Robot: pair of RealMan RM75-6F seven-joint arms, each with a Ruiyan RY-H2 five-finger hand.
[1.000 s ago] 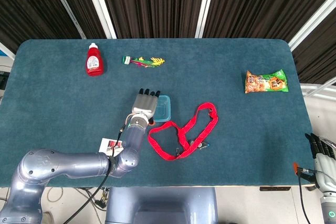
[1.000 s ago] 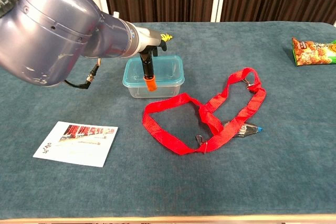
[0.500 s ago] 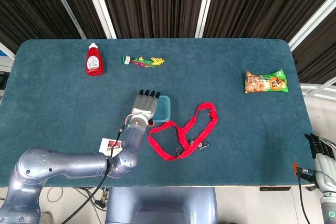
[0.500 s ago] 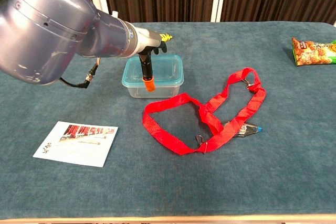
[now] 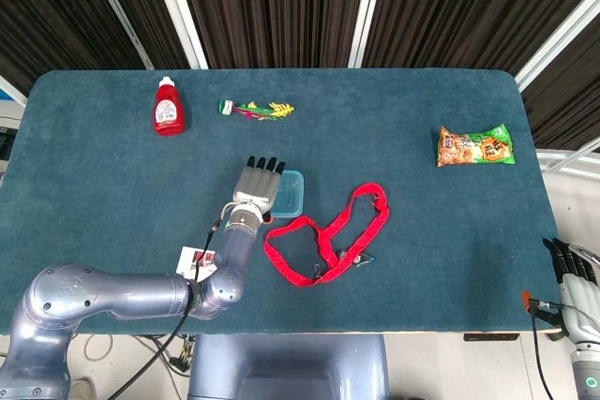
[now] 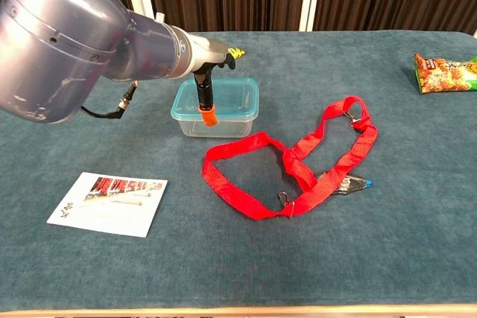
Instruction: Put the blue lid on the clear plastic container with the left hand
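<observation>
Your left hand [image 5: 260, 185] lies flat over the left part of the blue lid [image 6: 223, 98], which already sits on top of the clear plastic container [image 6: 216, 123] near the middle of the table [image 5: 422, 231]. The fingers reach forward side by side and seem to grasp nothing; from the chest view only a dark digit with an orange tip shows, hanging down in front of the container wall, so you cannot be sure how firmly the palm bears on the lid. Whether the lid is snapped down all round cannot be told from either view.

The risk now is uneven pressure: pushing on the left side alone may tip the right edge up, or slide the light container across the cloth toward the red lanyard [image 6: 298, 161] just beside it. If you lift away with that hanging digit hooked on the rim, you may drag the lid off again. Your right hand [image 5: 574, 274] hangs raised by the table's near right corner, its hold unclear
</observation>
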